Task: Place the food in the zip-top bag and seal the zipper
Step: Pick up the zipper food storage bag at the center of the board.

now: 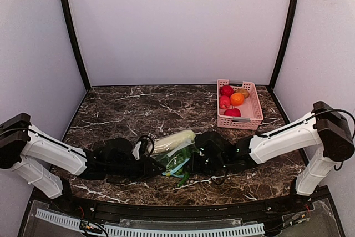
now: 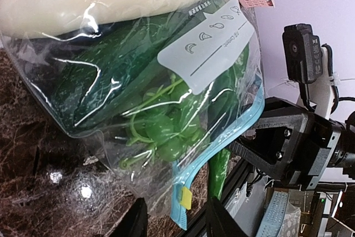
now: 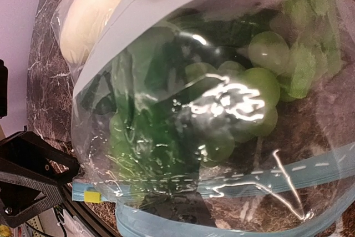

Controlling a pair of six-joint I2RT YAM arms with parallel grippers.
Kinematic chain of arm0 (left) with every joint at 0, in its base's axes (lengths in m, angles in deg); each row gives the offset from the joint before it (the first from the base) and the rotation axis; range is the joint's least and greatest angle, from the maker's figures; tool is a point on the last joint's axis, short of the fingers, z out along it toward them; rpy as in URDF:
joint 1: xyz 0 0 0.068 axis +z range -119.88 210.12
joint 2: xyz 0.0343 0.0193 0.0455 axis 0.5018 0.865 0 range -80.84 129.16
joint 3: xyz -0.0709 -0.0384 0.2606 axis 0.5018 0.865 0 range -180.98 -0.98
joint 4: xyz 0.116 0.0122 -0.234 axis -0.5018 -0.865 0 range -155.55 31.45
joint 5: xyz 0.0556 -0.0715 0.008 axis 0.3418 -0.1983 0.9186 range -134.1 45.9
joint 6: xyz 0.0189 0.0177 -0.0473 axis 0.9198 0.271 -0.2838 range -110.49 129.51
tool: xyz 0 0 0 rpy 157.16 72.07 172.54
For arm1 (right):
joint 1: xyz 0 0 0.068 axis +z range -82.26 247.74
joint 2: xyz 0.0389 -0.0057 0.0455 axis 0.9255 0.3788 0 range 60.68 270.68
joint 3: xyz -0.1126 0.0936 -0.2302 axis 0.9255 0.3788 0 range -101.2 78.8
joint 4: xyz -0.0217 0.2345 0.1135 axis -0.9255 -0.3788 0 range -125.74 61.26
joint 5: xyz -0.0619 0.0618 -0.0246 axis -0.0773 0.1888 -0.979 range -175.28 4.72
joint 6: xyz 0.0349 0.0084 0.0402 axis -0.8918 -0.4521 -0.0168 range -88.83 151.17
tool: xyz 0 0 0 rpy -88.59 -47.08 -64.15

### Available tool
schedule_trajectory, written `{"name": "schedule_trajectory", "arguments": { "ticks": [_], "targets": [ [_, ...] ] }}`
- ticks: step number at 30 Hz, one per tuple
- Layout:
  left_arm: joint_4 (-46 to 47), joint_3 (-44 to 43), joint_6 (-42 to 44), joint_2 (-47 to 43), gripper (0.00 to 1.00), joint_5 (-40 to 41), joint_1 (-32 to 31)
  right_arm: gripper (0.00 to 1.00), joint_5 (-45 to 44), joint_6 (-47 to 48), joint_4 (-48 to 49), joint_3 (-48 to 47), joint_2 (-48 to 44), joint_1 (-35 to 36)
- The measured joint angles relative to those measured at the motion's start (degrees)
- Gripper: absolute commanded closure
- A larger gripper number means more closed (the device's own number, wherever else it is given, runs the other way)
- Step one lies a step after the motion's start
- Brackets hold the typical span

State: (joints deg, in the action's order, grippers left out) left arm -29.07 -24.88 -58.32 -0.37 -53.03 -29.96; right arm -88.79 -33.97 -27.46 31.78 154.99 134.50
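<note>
Found zip-top bag [image 1: 176, 162] on tabletop [image 1: 138, 109], near edge, holding gourd [image 1: 173, 141], greens [image 2: 100, 81] and grapes [image 2: 166, 131], pepper [image 2: 218, 176] tip protruding; noted left fingers [image 2: 136, 220] parted astride zipper [image 3: 310, 173] end, seemingly to pinch it shut; could not tell right fingers' grip behind plastic.

Marble table [image 1: 122, 109]: zip-top bag [image 1: 176, 159], pink basket [image 1: 252, 116].

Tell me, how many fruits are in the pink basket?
5 in the pink basket: far red fruit, brownish fruit beside it, orange fruit mid-basket, left red fruit, near red fruit. More may hide underneath.
</note>
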Motion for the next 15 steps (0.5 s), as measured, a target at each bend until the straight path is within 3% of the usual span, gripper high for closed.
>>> {"name": "schedule_trajectory", "arguments": {
  "ticks": [15],
  "targets": [
    [2.0,0.0,-1.2,3.2,0.71,-0.5,-0.9,1.00,-0.8,-0.1,-0.2,-0.2,0.0,0.0]
  ]
}}
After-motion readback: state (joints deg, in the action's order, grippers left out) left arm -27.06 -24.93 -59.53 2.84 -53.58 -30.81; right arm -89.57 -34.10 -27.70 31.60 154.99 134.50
